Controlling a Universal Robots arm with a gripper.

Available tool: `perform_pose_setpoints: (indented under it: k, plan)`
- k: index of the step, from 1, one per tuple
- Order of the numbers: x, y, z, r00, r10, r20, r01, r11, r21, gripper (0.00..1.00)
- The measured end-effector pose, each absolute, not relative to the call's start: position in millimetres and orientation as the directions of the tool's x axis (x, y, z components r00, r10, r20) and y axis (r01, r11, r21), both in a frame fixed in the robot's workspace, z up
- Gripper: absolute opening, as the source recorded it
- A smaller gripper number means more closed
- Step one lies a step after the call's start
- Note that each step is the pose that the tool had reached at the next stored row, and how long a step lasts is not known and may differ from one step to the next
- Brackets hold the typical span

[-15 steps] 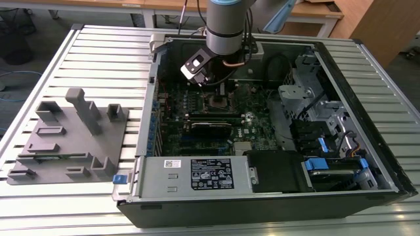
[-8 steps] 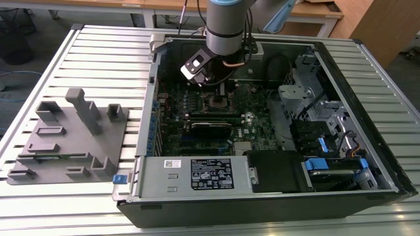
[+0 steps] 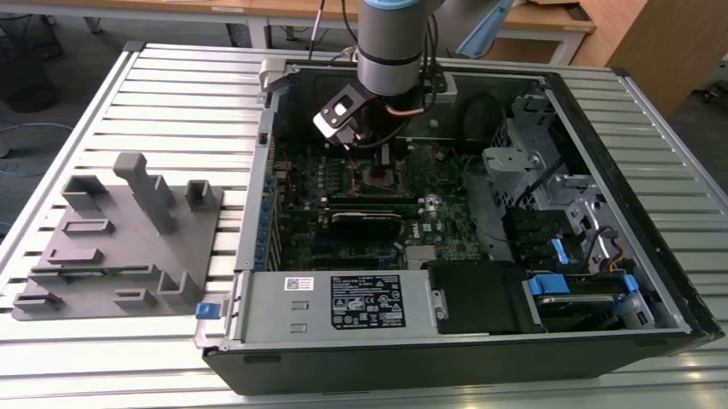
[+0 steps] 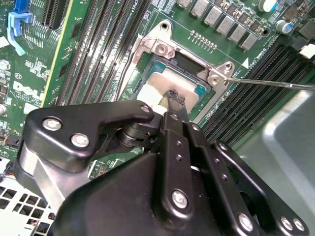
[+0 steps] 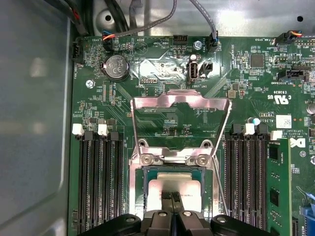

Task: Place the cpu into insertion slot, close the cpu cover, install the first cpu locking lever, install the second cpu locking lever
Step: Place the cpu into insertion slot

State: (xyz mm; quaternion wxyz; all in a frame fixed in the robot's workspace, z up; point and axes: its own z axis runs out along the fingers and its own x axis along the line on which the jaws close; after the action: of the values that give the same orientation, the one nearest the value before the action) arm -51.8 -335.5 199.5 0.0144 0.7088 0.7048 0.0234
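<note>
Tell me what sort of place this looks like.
Probably a robotics lab or test workshop, not a home. An open computer case lies on a slatted metal table under a robot arm, a grey moulded parts fixture sits beside it, and wooden desks stand behind.

Silver-tan cpu (image 5: 157, 189), green board (image 5: 98, 98) (black fingers (image 5: 169, 201))
</note>
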Motion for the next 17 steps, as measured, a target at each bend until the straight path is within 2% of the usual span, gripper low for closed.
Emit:
perform_pose_setpoints:
  k: [17]
  plan:
    - [-51.9, -335.7, 225.4, 0.005, 1.000, 0.011, 0.999, -0.006, 0.052, 0.11]
